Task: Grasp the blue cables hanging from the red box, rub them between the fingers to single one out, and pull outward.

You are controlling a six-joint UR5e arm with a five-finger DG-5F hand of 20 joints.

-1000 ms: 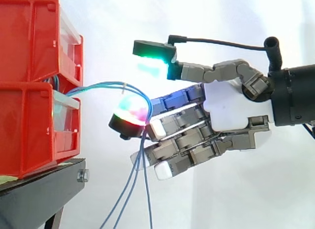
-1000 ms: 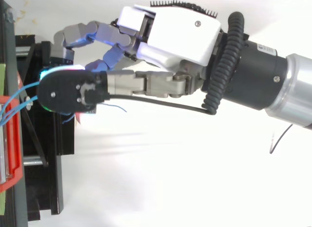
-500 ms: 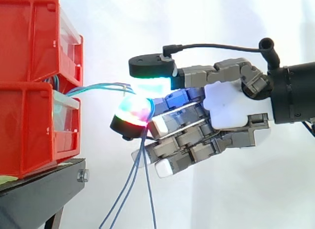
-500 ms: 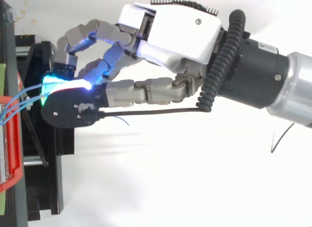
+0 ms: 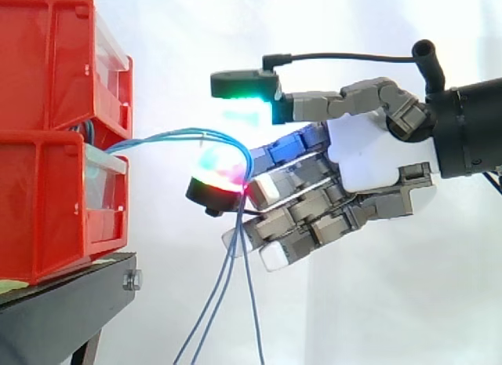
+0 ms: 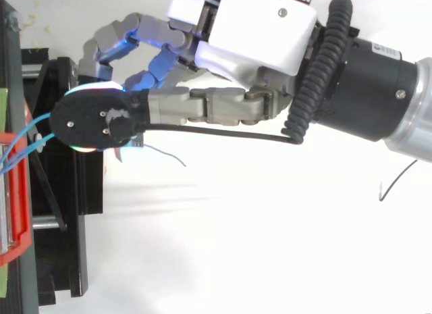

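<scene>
At the left, two stacked red bins [image 5: 47,137] are sitting on a black stand [image 5: 63,302]. From the right, the hand [image 5: 369,165] is reaching level toward them, with its fingertips near the bins but apart from them. Its fingers are curling around the blue cables [image 5: 180,133]. These are arching out from between the two bins, draping over one upturned glowing pad [image 5: 220,170] and dropping down between that pad and the other curled fingertips. A green-glowing pad [image 5: 247,106] is hovering just above the cables.
</scene>
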